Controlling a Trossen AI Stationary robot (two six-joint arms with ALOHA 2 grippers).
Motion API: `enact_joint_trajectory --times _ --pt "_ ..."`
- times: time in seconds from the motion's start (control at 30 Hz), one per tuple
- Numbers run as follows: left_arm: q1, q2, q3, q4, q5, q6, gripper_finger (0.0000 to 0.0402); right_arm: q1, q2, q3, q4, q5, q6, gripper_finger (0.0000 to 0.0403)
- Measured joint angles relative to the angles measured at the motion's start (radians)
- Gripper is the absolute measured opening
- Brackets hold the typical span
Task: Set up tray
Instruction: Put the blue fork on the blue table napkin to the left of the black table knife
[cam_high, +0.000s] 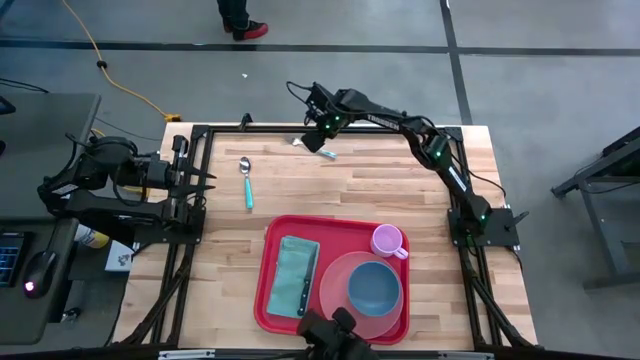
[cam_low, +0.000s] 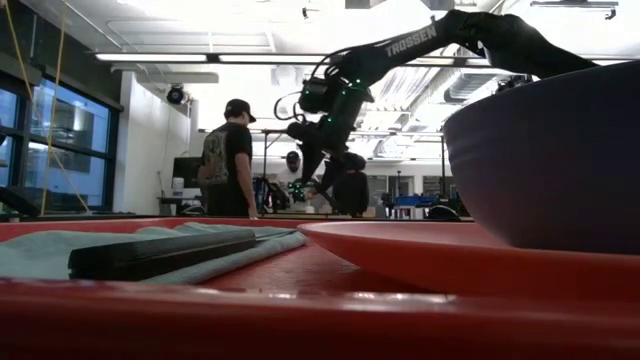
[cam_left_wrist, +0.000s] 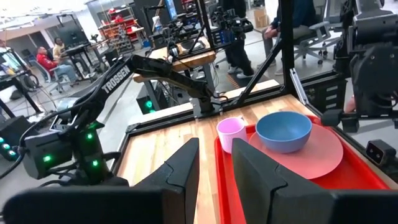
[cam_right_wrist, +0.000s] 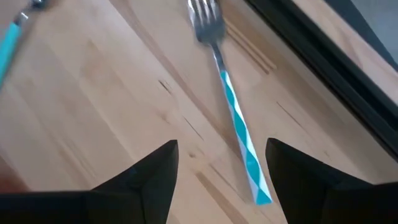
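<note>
The large flat red plastic tray (cam_high: 333, 224) with rounded corners and a raised rim is seen at the near edge of the wooden worktop (cam_high: 230, 250), well apart from both pairs of fingers. On it are carried a folded green cloth (cam_high: 290, 270) with a dark knife (cam_high: 306, 285), a round salmon-pink plate (cam_high: 335, 290), a blue bowl (cam_high: 374, 286) and a small pink cup (cam_high: 387, 240). The right gripper (cam_right_wrist: 221, 168) is held spread open above a fork with a teal-and-white striped handle (cam_right_wrist: 236, 124) near the far edge, its arm stretched across the worktop. The left gripper (cam_left_wrist: 214, 168) is parked at the left edge, its fingers parted with nothing between them. A teal-handled spoon (cam_high: 247, 182) lies between the 2 arms.
</note>
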Motion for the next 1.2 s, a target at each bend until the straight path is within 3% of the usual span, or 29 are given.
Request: enact_joint_trajectory --times 0.4,0.8,1.2 --pt "0.0 0.0 0.0 0.0 0.001 -0.006 0.0127 0.001 0.068 -0.001 -0.063 -0.088 0.084 0.0222" --pt "0.0 0.0 0.0 0.0 0.003 -0.004 0.0127 -0.006 0.077 0.001 -0.158 -0.019 0.098 0.0222" --pt "0.0 0.0 0.0 0.0 0.003 -0.002 0.0127 -0.022 0.076 0.001 -0.15 -0.02 0.106 0.0222"
